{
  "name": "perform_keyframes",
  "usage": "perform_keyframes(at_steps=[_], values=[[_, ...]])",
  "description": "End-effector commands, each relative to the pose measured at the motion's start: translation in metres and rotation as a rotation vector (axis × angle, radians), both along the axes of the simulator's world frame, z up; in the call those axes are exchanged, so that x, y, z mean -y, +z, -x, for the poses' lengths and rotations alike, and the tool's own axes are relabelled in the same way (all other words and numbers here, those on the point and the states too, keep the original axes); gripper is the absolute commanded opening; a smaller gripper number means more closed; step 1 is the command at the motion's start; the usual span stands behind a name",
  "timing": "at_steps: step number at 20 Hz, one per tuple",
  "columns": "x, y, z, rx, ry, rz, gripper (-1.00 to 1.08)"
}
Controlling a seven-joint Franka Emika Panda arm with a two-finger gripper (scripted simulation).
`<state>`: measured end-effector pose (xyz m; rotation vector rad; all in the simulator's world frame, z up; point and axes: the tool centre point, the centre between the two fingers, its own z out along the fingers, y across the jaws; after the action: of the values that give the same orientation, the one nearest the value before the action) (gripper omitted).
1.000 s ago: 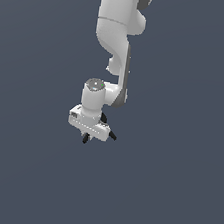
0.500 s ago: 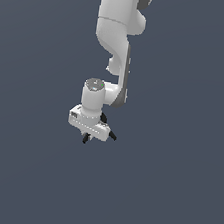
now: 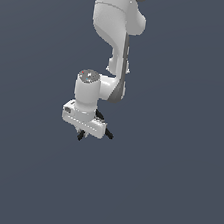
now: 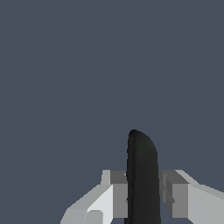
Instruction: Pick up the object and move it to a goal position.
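Gripping a thin dark object (image 4: pixel 141 175) upright between the narrowed fingers (image 4: pixel 114 192) of the gripper (image 3: pixel 94 135), carrying it aloft over plain grey ground with no desk visible, leaving the pickup seemingly done and delivery to an unmarked goal remaining.

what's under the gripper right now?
Only flat grey surface shows below the gripper in the exterior view; no object or goal marker is visible. In the wrist view the held dark object covers part of the ground.
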<state>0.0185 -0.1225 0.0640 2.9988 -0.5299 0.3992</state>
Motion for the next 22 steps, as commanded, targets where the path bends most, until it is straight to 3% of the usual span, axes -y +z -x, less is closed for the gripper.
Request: perform_keyframes(at_steps=[1,22], values=[[0.008,0.02,-0.005,0.004,0.0,0.001,-1.0],[0.097,0.228,-0.054,0.004,0.001,0.0,-1.0]])
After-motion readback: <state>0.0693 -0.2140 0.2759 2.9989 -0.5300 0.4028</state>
